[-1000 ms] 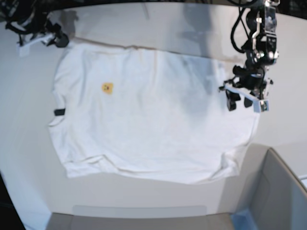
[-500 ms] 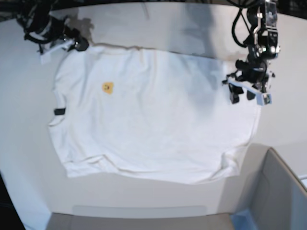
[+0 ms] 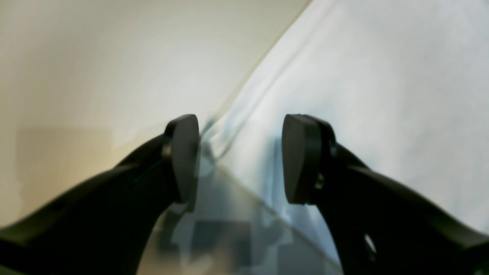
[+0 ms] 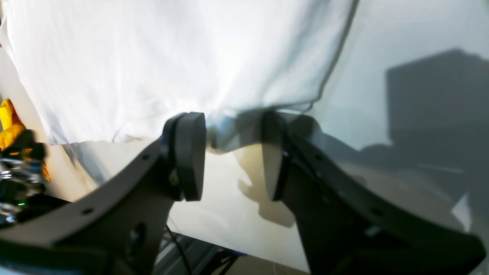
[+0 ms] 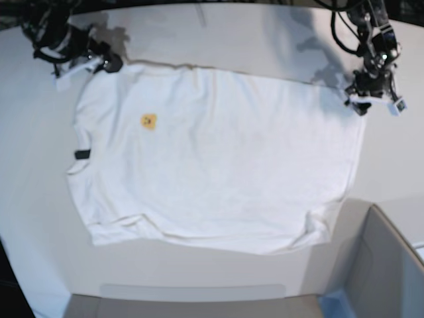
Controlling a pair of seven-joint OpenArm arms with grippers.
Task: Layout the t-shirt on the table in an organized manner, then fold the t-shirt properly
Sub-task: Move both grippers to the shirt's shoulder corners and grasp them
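Base view: the t-shirt (image 5: 212, 165) lay spread flat on the table (image 5: 218, 33), print side up, while the left gripper (image 5: 374, 103) had shifted from over the shirt's body to its far corner and the right gripper (image 5: 99, 63) had closed in on the opposite far corner. Wrist views showed the left jaws partly open astride the shirt's edge, holding nothing, and the right jaws partly open at a hem, gripping nothing. Layout appeared essentially done, with both arms seemingly poised to take the corners for a first fold.

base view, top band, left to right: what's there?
Right claw at the shirt's upper-left corner → t-shirt spread flat on the table → left claw at the shirt's upper-right corner.
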